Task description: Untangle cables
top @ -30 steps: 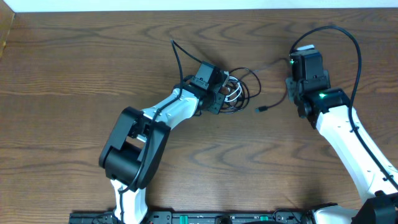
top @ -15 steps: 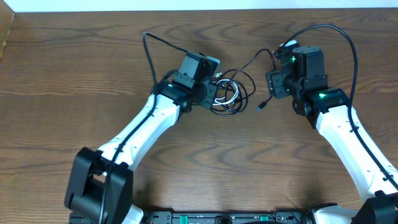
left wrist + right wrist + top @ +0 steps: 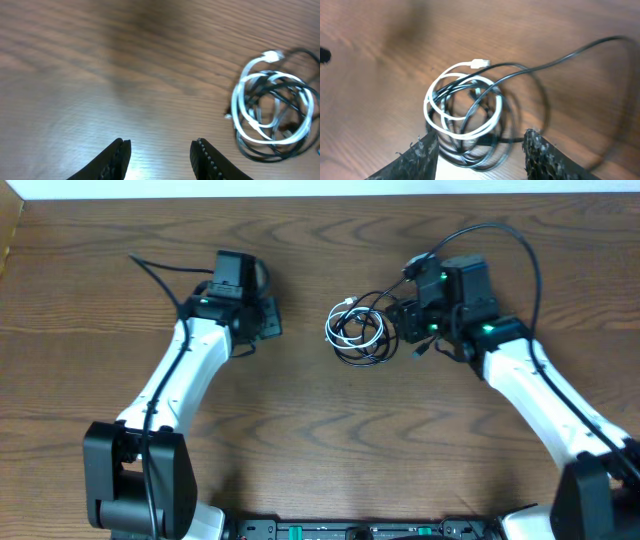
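Here, tangled cables (image 3: 356, 335) on table (image 3: 320, 442).

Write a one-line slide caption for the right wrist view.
Open right pincer poised over the white cable coiled together with the black cable on the wooden table.

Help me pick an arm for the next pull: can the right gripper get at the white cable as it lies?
Probably yes. The right gripper is open right at the white cable, which lies mostly exposed, though the black cable crosses over it and threads through its loops.
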